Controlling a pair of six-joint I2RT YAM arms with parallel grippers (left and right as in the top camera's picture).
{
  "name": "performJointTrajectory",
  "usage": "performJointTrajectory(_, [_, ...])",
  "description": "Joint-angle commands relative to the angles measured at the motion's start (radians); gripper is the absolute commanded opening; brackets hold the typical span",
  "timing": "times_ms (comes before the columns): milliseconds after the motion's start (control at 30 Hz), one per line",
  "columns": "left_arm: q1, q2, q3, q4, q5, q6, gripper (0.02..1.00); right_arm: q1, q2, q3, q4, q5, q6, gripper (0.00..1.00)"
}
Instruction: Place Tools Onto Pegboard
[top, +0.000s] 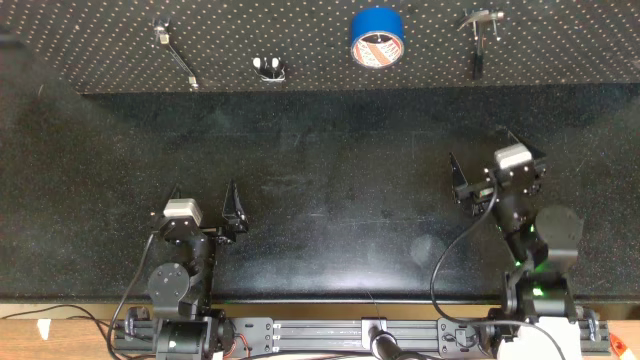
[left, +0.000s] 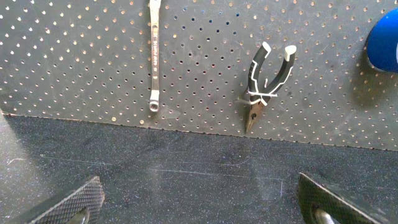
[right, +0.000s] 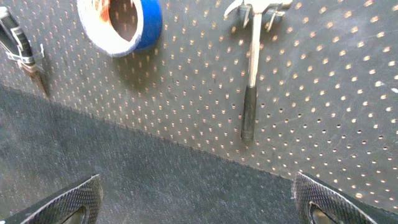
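Pegboard (top: 90, 40) runs along the far edge of the black tabletop (top: 330, 150), and all four tools hang on it, well apart from one another: a wrench (left: 153, 56) at the left, then pliers (left: 264, 81), a roll of blue tape (top: 377, 38), and a hammer (right: 250, 74) at the right. The wrench hangs with its ring end down and stops short of the board's lower edge. The pliers hang nose down with the handles spread, something white wrapped at the joint, and the tip close to that lower edge. The hammer hangs head up, and the end of its handle is a little above the line where board meets table. The left gripper (left: 199, 199) stands near the table's front edge on the left, fingers spread wide with nothing between them, facing the wrench and pliers. The right gripper (right: 199, 196) stands farther up the table on the right, likewise released and empty, facing the tape and hammer. A wide band of bare tabletop lies between both grippers and the board's lower edge, and another stretch separates the two arms.
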Motion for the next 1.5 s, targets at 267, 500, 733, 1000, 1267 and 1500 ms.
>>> performJointTrajectory(267, [-0.005, -0.008, -0.002, -0.006, 0.004, -0.005, 0.996, 0.009, -0.394, -0.196, -0.092, 0.216, 0.31, 0.982])
performJointTrajectory(500, [-0.005, -0.008, -0.002, -0.006, 0.004, -0.005, 0.996, 0.022, -0.648, -0.196, -0.379, 0.204, 0.068, 0.982])
performJointTrajectory(733, [-0.005, -0.008, -0.002, -0.006, 0.004, -0.005, 0.996, 0.071, -0.648, -0.196, -0.378, 0.205, 0.087, 0.982])
performJointTrajectory(1000, [-0.005, -0.008, -0.002, -0.006, 0.004, -0.005, 0.996, 0.092, -0.647, -0.196, -0.378, 0.205, 0.087, 0.982])
performJointTrajectory(1267, [-0.005, -0.008, -0.002, -0.006, 0.004, -0.005, 0.996, 0.092, -0.647, -0.196, -0.378, 0.205, 0.087, 0.98])
performJointTrajectory(1500, [-0.005, -0.008, -0.002, -0.006, 0.004, -0.005, 0.996, 0.092, -0.647, -0.196, -0.378, 0.205, 0.087, 0.98])
